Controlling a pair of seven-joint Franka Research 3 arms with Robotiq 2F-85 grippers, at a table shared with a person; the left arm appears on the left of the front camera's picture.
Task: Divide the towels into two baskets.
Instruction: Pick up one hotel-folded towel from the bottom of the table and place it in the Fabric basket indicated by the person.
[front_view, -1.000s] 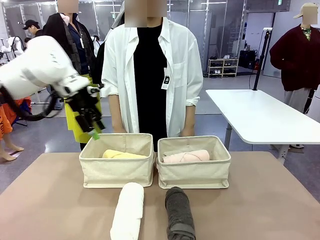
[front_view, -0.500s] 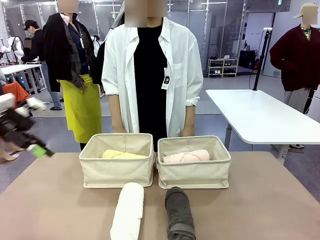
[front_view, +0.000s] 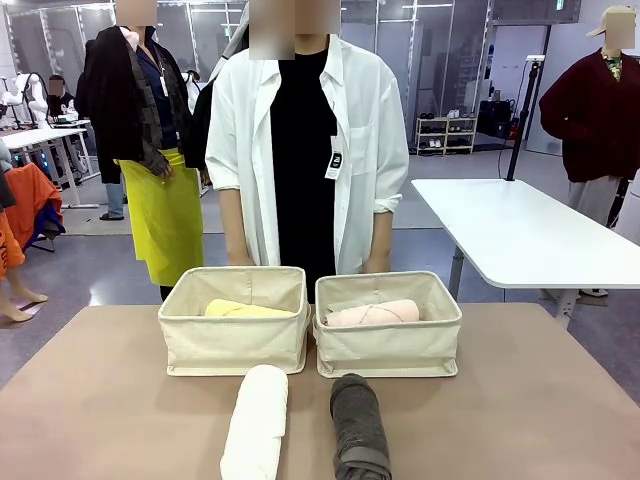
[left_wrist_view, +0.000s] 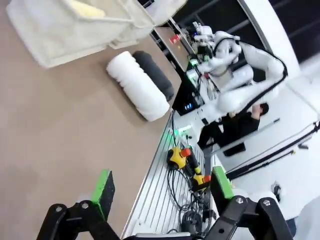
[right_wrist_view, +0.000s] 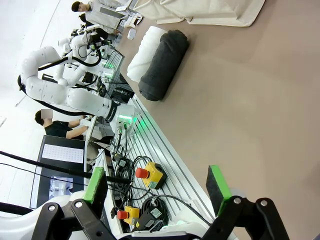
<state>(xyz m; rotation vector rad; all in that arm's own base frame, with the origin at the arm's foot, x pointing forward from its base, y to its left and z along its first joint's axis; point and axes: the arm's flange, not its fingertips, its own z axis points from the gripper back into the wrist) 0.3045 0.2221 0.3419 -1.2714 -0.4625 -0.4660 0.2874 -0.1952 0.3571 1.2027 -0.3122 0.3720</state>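
White towel (left_wrist_view: 137, 85) lies ahead of the empty, wide-spread left claw (left_wrist_view: 162, 187); grey towel (right_wrist_view: 162, 57) ahead of the likewise-spread right claw (right_wrist_view: 157, 187); straddle each mid-roll.

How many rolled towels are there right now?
4: yellow towel in left basket, pink towel in right basket, white towel and dark grey towel on the table in front. Basket walls may hide more.

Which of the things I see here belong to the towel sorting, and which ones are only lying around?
Belong to the job:
- yellow towel in the left basket
- pink towel in the right basket
- white towel and dark grey towel, on the brown table

Only lying around:
- yellow stop-button boxes and cables beside the table's edge
- white side table
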